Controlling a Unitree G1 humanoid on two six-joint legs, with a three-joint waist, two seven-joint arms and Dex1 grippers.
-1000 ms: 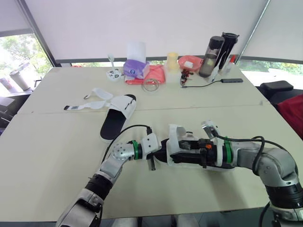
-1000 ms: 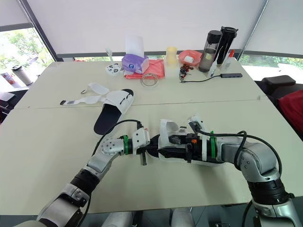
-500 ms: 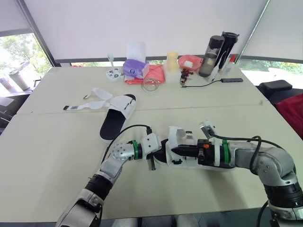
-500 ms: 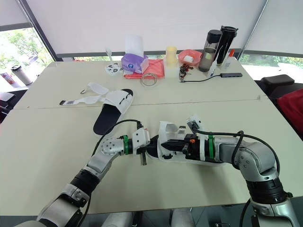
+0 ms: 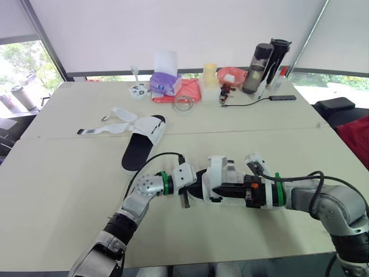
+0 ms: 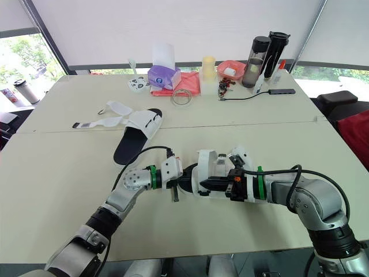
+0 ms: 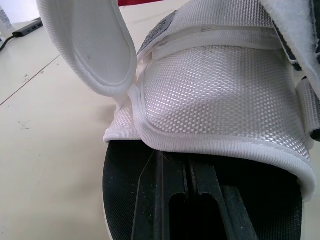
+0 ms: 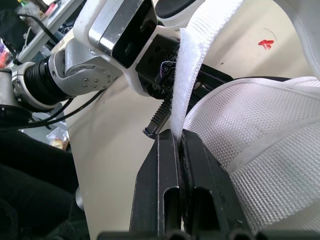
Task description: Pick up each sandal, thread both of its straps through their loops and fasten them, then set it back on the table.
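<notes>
near sandal: black-soled sandal with white woven upper [image 5: 223, 176], resting on the pale beige surface [image 5: 69, 190] between both grippers, one flap standing up
right gripper [image 8: 179, 136]: fingers clamped on the white hook-and-loop strap [image 8: 192, 75], which rises from between them
left gripper [image 7: 188, 164]: fingers pressed together, lying on the black footbed [image 7: 125, 170], tips tucked under the upper; can't tell if anything sits between them
far sandal: second black-and-white sandal [image 5: 140, 142], flat on the surface, well apart to the robot's left, straps undone and splayed outward
far edge: two dark bottles [image 5: 255, 69], purple tissue pack [image 5: 163, 82]
</notes>
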